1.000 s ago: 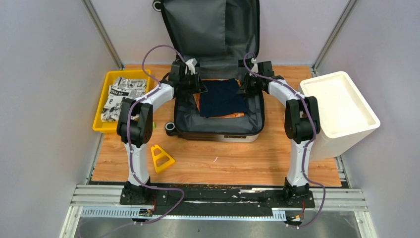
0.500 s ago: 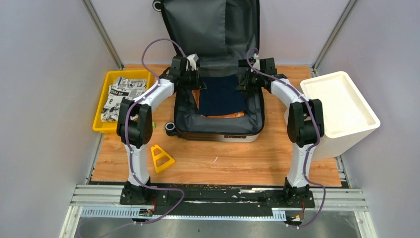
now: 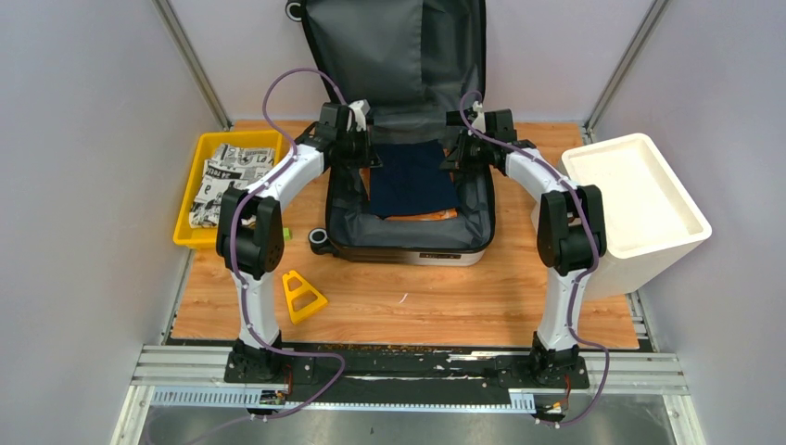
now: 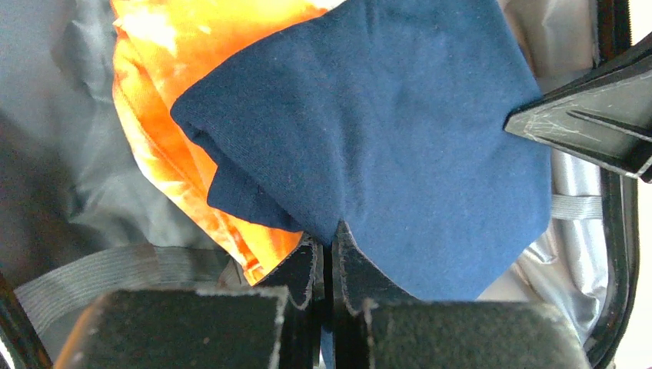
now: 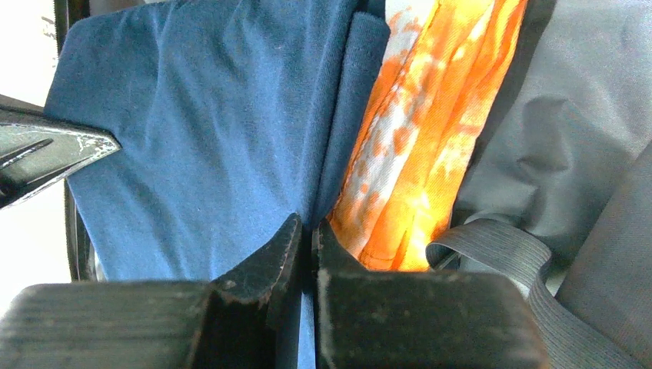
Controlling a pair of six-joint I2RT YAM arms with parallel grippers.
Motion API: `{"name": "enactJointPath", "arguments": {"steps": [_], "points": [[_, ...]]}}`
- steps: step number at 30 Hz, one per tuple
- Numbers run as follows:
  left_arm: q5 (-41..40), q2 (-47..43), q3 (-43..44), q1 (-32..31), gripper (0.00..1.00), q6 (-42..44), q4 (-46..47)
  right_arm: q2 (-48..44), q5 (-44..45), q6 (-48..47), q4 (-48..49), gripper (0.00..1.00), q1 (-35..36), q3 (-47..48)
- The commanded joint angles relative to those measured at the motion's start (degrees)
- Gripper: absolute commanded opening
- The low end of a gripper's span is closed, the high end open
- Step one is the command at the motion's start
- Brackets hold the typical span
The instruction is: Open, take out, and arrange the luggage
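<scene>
The luggage [image 3: 408, 248] lies open on the table, its grey-lined lid upright at the back. Inside, a folded navy cloth [image 3: 412, 178] rests on an orange cloth [image 3: 422, 216]. My left gripper [image 3: 369, 159] is shut on the navy cloth's far left edge; in the left wrist view its jaws [image 4: 329, 234] pinch the blue fabric [image 4: 400, 138], with the orange cloth [image 4: 177, 138] below. My right gripper [image 3: 451, 158] is shut on the far right edge; the right wrist view shows that gripper [image 5: 311, 231] pinching the navy cloth [image 5: 207, 138] beside the orange cloth [image 5: 415, 146].
A yellow tray [image 3: 190, 222] holding printed cloth [image 3: 227, 176] stands left of the suitcase. A white bin [image 3: 640, 209] stands at the right. A small yellow triangular piece [image 3: 302, 297] lies on the wood near the left arm. A grey elastic strap [image 5: 500, 254] crosses the lining.
My left gripper has closed on the navy cloth's left edge. Both grippers have risen slightly and raised the cloth's far edge.
</scene>
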Motion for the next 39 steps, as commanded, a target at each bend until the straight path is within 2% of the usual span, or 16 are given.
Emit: {"name": "enactJointPath", "arguments": {"steps": [1, 8, 17, 22, 39], "points": [[-2.2, -2.8, 3.1, -0.2, 0.00, 1.8, -1.9, -2.9, -1.1, 1.4, 3.3, 0.00, 0.1, 0.0], [1.2, -0.1, 0.2, -0.2, 0.00, 0.1, 4.8, -0.5, 1.2, 0.7, 3.4, 0.00, -0.8, 0.3], [-0.2, 0.8, -0.5, -0.2, 0.00, 0.2, 4.8, 0.3, 1.1, 0.1, 3.6, 0.00, -2.1, -0.2], [-4.8, -1.9, 4.9, -0.1, 0.00, 3.9, -3.2, -3.3, -1.8, 1.5, 4.1, 0.00, 0.2, 0.1], [-8.9, -12.0, 9.2, 3.2, 0.00, 14.4, -17.0, -6.8, -1.2, 7.6, 4.7, 0.00, 8.1, 4.8]]}}
